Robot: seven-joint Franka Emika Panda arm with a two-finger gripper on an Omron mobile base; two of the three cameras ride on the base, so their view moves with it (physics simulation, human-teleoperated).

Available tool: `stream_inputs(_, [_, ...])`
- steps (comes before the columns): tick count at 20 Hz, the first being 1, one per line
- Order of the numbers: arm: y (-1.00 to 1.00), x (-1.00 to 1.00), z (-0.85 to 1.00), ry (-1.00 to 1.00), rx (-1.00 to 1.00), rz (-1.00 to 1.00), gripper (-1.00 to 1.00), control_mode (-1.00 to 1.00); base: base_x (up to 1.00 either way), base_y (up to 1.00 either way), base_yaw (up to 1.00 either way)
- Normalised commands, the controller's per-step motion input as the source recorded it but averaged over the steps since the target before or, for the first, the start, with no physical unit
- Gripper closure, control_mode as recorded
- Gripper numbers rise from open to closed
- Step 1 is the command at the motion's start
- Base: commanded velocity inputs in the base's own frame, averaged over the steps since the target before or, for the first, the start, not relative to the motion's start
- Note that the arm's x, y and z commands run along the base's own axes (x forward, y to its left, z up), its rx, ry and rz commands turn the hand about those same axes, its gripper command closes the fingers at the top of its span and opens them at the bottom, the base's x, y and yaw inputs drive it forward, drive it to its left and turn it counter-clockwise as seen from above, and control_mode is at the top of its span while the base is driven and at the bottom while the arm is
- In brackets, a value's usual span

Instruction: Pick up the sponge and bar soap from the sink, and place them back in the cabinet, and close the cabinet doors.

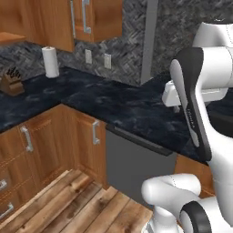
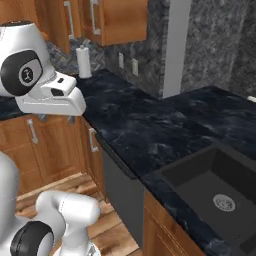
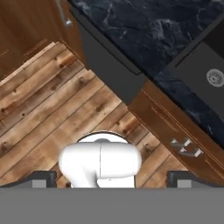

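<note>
Right base view has the sink [image 2: 215, 192] sunk in the bench's [image 2: 150, 125] right end, its visible basin bare but for the drain [image 2: 223, 202]; I cannot tell where sponge or soap lie. The tool [image 3: 111, 180] hangs spread above the floor [image 3: 39, 122]. Sponge: light, squashy, pinch its edges. Soap: likely slippery, grip its narrow sides.

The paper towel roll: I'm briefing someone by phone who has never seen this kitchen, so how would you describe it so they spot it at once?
Start at the black marble counter that bends around the corner under the brown wall cabinets. Near the back wall, left of the two wall outlets, stands the paper towel roll. It is the upright white cylinder, unlike the brown knife block further left.
</note>
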Motion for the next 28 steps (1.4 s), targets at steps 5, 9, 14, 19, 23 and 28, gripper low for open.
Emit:
stream_inputs(5, [0.00,0.00,0.00,0.00,0.00,0.00,-1.00,1.00,-0.09,-0.55,-0.42])
stream_inputs(9, [0.00,0.00,0.00,0.00,0.00,0.00,-1.00,1.00,0.00,-0.50,-0.45])
stream_inputs(14, [0.00,0.00,0.00,0.00,0.00,0.00,-1.00,1.00,0.00,-0.42,-0.47])
stream_inputs(19, [0.00,0.00,0.00,0.00,0.00,0.00,-1.00,1.00,0.00,-0.35,-0.47])
stream_inputs(23, [0.00,0.00,0.00,0.00,0.00,0.00,-1.00,1.00,0.00,-0.38,-0.46])
stream_inputs(28, [0.00,0.00,0.00,0.00,0.00,0.00,-1.00,1.00,0.00,-0.40,-0.45])
